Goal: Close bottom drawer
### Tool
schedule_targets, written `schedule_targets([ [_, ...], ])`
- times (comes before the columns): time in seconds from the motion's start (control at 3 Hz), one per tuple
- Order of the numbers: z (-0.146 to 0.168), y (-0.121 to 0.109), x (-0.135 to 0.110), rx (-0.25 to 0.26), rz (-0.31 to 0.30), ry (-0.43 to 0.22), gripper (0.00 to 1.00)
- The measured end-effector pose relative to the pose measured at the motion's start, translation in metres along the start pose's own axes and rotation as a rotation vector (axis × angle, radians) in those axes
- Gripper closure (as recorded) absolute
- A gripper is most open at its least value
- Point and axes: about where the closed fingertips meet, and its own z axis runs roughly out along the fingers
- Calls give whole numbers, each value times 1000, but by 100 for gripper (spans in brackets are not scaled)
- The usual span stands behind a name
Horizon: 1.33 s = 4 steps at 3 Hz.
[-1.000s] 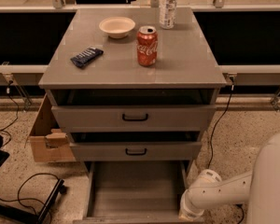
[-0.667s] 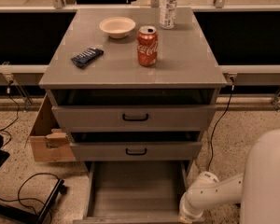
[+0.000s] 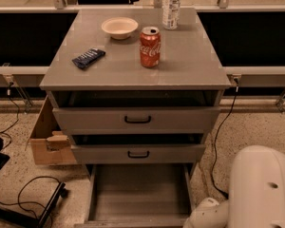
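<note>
The bottom drawer (image 3: 138, 194) of the grey cabinet is pulled far out. Its plain grey inside shows and its front lies at the frame's bottom edge, so the handle is out of view. The two upper drawers (image 3: 137, 119) with black handles are each open a little. My white arm (image 3: 206, 216) reaches down at the drawer's right front corner. My gripper is below the frame's bottom edge and does not show.
On the cabinet top (image 3: 190, 56) stand a red cola can (image 3: 149, 47), a white bowl (image 3: 119, 27), a dark snack bar (image 3: 88, 58) and a clear bottle (image 3: 171, 6). A cardboard box (image 3: 46, 139) sits left of the cabinet. Cables (image 3: 23, 194) lie on the floor.
My arm's end has dropped lower in the frame beside the drawer's right front corner. The bottom drawer stands just as far open.
</note>
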Motion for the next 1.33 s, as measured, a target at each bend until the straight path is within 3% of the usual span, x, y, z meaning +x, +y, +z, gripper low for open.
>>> schedule_targets([
  [0.33,36,10,2,-21,-5,-17,100],
  [0.67,66,7,-10,-8,-15,-68,100],
  [1.33,82,-25,-28,49,-66,-86,100],
])
